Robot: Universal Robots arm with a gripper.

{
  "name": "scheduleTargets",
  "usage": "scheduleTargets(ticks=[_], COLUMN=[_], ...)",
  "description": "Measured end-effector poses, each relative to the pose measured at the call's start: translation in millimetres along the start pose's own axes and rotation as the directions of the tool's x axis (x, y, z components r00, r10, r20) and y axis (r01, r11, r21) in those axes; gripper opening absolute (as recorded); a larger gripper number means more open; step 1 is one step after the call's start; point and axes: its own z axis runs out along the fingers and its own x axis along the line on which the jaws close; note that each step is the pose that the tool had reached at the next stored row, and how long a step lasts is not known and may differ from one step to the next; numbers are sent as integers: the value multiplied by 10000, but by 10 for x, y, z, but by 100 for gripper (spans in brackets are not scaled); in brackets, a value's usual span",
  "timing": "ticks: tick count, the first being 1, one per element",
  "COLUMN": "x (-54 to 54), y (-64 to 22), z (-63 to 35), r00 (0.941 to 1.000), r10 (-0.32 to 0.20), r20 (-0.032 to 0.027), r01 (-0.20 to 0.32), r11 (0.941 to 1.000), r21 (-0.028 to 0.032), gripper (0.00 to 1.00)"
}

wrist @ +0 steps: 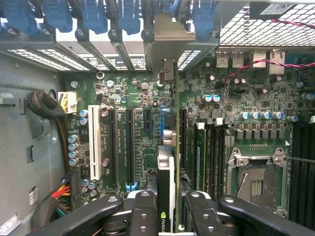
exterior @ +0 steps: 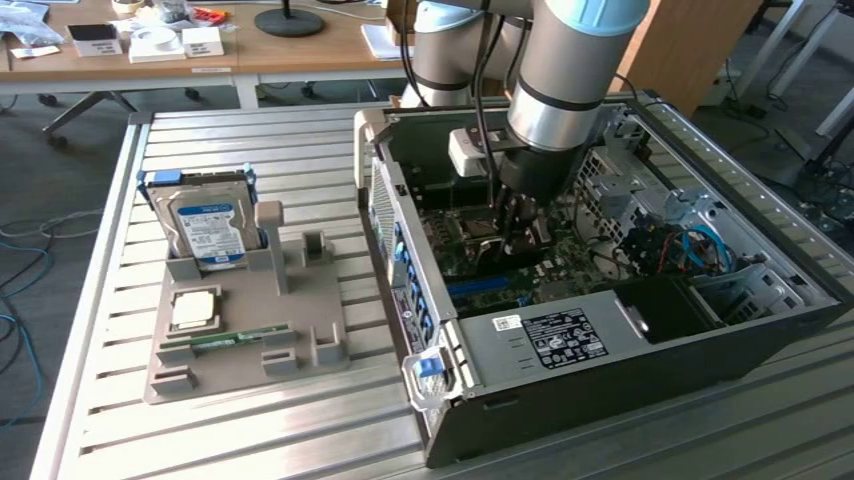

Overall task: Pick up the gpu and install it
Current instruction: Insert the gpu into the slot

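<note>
Gripper's in! The black two-finger gripper (wrist: 167, 209) pinches the thin dark gpu (wrist: 166, 169) edge-on inside the open black computer case (exterior: 601, 400). The card sits between the fingers over the green motherboard (wrist: 133, 93). Its long axis runs parallel to the long black expansion slots (wrist: 120, 147), toward the case's rear edge.

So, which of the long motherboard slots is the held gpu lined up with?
The blue slot, in line with the gpu held in the gripper. The white slot and the two black slots sit apart from it.
</note>
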Motion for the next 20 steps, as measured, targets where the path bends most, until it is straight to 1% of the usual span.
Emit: scheduleTargets(ticks=[3, 8, 20], x=[9, 10, 25], y=[0, 0, 4], z=[-1, 0, -1], r00=[10000, 10000, 10000], r10=[0, -1, -2], r20=[-1, 14, 14], r01=[0, 1, 2], r11=[10000, 10000, 10000], r21=[-1, -1, -1], gripper=[27, 27, 27])
